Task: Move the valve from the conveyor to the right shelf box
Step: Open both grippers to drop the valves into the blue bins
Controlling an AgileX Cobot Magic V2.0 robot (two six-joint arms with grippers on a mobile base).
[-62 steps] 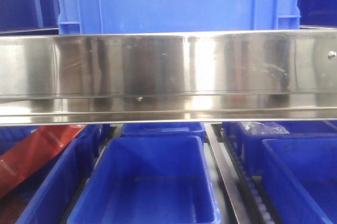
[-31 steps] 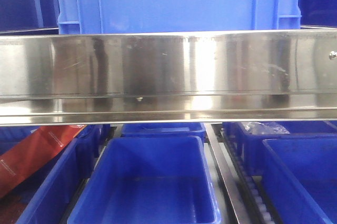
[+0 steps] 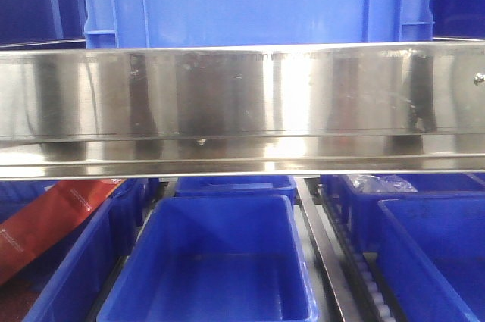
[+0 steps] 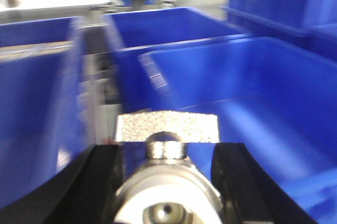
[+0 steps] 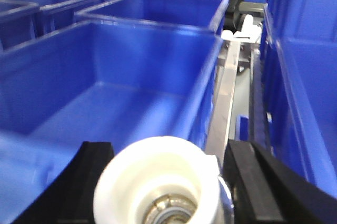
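Polished steel fills the middle of the front-facing view: a shelf rail (image 3: 242,102) runs from edge to edge, with a large blue crate (image 3: 250,0) standing on the level above it. Below the rail sit open blue bins; the centre bin (image 3: 220,204) has nothing visible in it, and a red packet (image 3: 53,220) leans across the bin at far left. Neither arm shows in this view.

Blue bins also fill the blurred left wrist view. The left gripper (image 4: 168,150) is clenched on a valve (image 4: 166,203): its black fingers (image 4: 100,182) press against both sides of the white body, and the rough silver handle (image 4: 166,127) sticks out ahead of the tips. The valve hangs over the near rim of a blue box (image 4: 237,76).

From the right wrist, the right gripper (image 5: 168,150) grasps a second valve (image 5: 158,182), a white round body with metal inside its bore, black fingers on either side. It hovers over a deep blue bin (image 5: 105,76), beside a steel rail (image 5: 224,103).
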